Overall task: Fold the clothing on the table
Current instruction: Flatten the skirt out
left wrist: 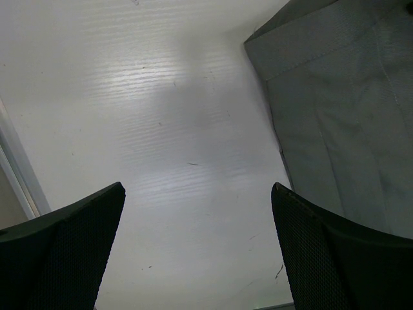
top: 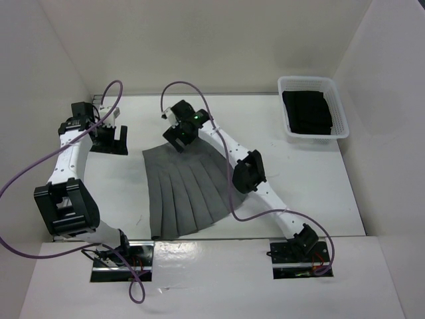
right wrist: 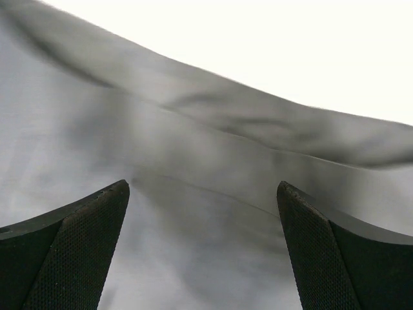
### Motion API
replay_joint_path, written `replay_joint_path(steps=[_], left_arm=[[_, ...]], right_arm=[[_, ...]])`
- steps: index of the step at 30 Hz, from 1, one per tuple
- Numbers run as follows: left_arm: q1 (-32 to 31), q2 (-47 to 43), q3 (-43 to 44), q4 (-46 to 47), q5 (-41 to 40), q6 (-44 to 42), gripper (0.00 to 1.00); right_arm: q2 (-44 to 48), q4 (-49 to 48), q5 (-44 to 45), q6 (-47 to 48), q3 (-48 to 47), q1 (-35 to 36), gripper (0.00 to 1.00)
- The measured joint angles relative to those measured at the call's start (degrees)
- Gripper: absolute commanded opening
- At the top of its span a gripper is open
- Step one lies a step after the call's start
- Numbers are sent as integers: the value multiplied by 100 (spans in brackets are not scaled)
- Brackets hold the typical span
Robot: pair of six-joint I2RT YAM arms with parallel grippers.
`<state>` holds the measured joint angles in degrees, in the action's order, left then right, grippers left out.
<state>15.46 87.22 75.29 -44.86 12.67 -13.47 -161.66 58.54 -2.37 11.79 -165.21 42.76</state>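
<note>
The clothing, a mid-grey pleated skirt, lies spread flat in the middle of the white table, its narrow end to the rear. My right gripper hovers open just above that rear edge; in the right wrist view grey cloth fills the space under its fingers, with nothing gripped. My left gripper is open over bare table at the far left, apart from the skirt. A corner of the skirt lies to the right of the left gripper's fingers.
A white lattice basket holding a black garment stands at the back right corner. White walls close the table on the left, rear and right. A white ledge with the arm bases runs along the near edge.
</note>
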Motion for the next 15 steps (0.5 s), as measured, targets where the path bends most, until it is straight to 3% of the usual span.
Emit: replay_joint_path(steps=[7, 15], left_arm=[[0, -2, 2, -26, 9, 0, 100], [4, -168, 13, -94, 76, 13, 100]], right_arm=[[402, 133, 0, -72, 544, -466, 99], [2072, 758, -621, 162, 1655, -254, 99]])
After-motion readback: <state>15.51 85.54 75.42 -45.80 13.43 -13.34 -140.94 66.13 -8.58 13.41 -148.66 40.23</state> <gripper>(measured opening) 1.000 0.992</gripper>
